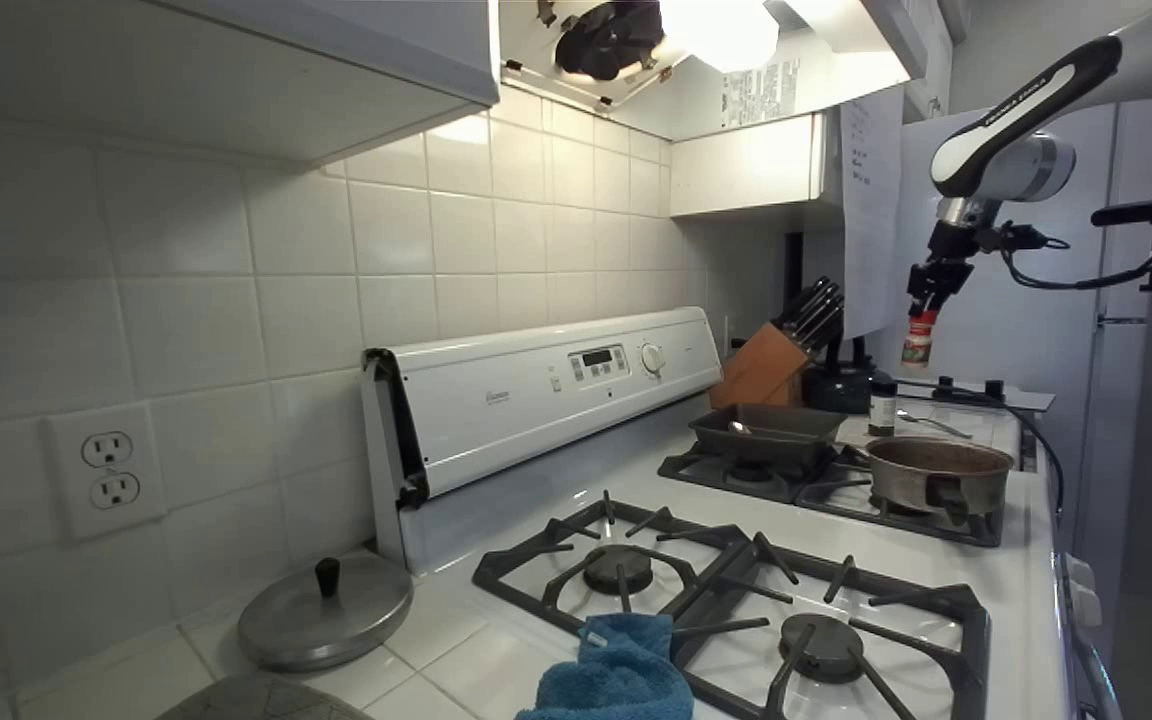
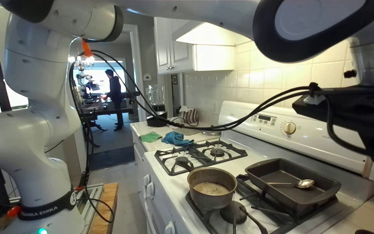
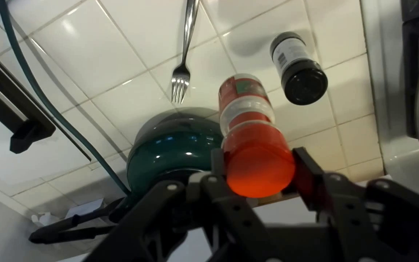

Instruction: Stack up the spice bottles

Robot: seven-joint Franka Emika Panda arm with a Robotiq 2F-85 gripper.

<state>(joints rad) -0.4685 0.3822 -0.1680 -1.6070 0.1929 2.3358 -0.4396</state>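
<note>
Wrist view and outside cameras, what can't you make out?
Red-capped spice bottle, wrist view: lettering angled away, unreadable.
Black-capped spice bottle, wrist view: print too small.
Green pot, wrist view: lower part hidden behind the gripper.
Dark thing, in an exterior view: cut off by the bottom edge.
Paper sheet, in an exterior view: writing too small.

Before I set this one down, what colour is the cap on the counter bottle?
Black; that cap shows best in the wrist view.
</note>
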